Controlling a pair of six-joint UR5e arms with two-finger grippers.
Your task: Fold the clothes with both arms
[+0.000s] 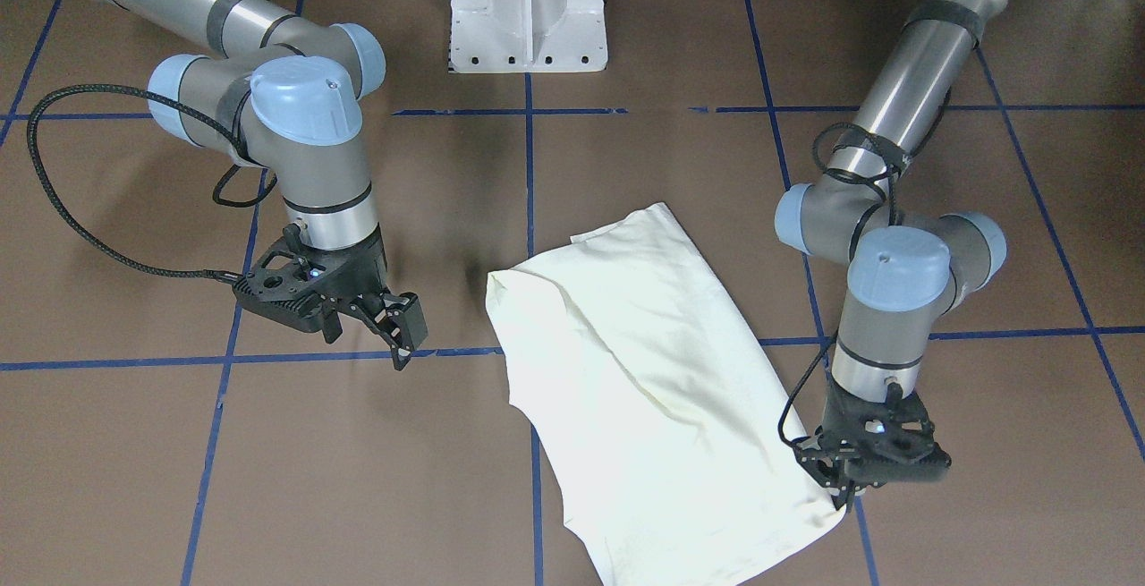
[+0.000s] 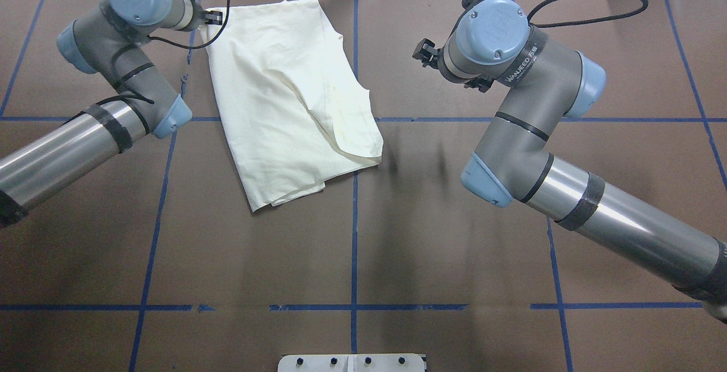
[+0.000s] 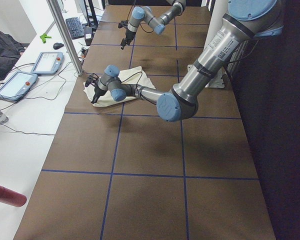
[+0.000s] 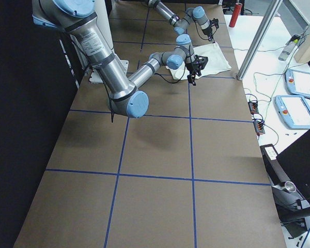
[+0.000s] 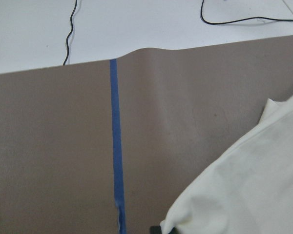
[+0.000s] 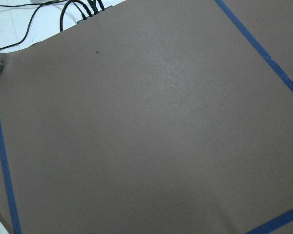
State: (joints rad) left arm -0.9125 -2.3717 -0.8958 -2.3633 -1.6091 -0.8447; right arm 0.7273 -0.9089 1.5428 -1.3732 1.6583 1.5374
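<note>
Pinching a corner of the cream shirt [image 1: 644, 362] with the left gripper [image 1: 845, 496], fingers clenched on the cloth near the far edge of the brown table [image 1: 358, 479]; hovering the right gripper [image 1: 368, 346] well apart from the shirt, fingers spread, grasping nothing; lying folded, plain side up, slanting across a blue tape line [image 1: 268, 359], left of centre

Overhead view: above the pedestal [image 2: 352, 362], looking forward and down; front view: opposite, facing back, steep. Both share the shirt [image 2: 284, 93]. Side views look along the table [image 3: 150, 150] from either end, farther off. Wrist views sit close above it.
</note>
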